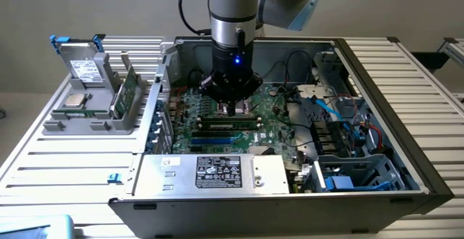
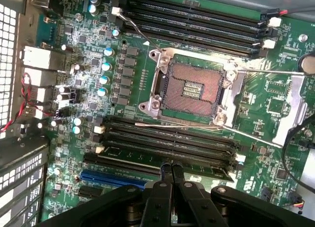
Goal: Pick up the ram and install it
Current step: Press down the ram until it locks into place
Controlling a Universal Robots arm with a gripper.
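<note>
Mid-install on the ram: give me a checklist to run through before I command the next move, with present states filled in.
1. The ram lies along a slot on the motherboard, under the arm: ok.
2. Pincer shut, tips over the ram's middle: ok.
3. Ram pressed fully home, end latches closed: cannot tell.
4. Neighbouring slots between the ram and the CPU socket hold no stick: ok.
5. CPU socket is open, with no tool or cable lying across it: ok.
</note>
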